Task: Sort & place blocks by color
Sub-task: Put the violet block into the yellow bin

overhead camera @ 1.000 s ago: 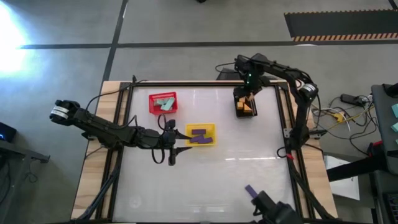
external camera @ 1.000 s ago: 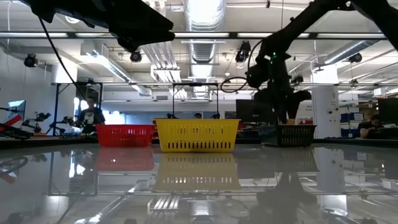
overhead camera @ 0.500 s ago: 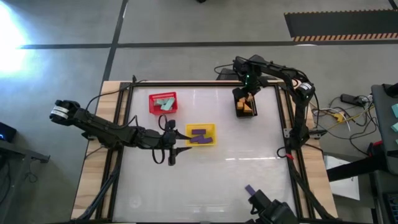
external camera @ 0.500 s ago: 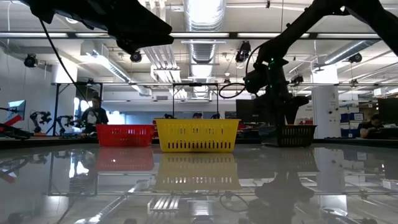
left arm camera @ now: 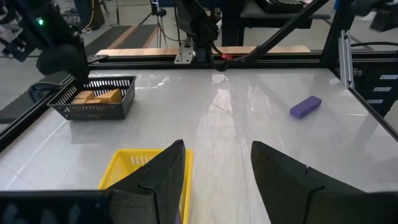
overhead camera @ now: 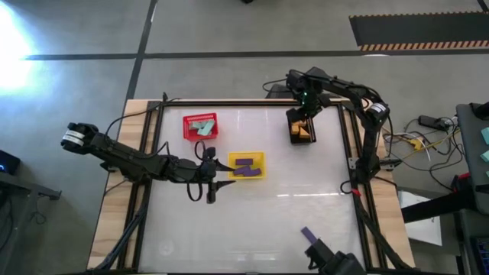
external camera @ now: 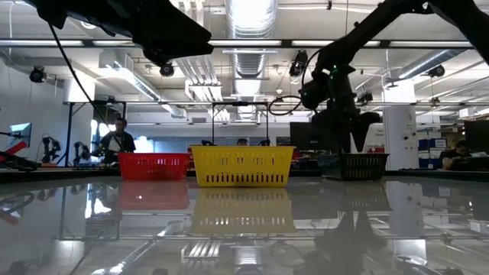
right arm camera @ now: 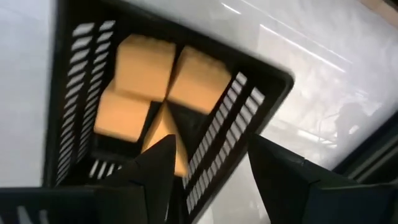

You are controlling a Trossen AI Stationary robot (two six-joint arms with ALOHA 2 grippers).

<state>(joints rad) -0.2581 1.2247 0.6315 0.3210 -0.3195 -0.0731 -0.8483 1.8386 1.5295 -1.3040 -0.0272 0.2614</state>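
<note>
The table (overhead camera: pixel 260 221) has a glossy white top framed in black rails over pale wood, and it mirrors the ceiling lights and ducts of a big open workshop, where a person (external camera: pixel 116 141) stands among benches far behind. Toward the back edge sit three mesh baskets: the red basket (overhead camera: pixel 200 127) with teal blocks (overhead camera: pixel 202 126), the yellow basket (overhead camera: pixel 247 166) with purple blocks (overhead camera: pixel 246 166), and the black basket (overhead camera: pixel 301 130) holding orange blocks (right arm camera: pixel 163 81). One stray purple block (overhead camera: pixel 307 233) lies alone on the bare surface near the front edge, well apart from the baskets. The right gripper (overhead camera: pixel 304 114) hangs just over the black basket, fingers parted and empty. The left gripper (overhead camera: pixel 211 186) hovers beside the yellow basket, its fingers apart with nothing between them.
</note>
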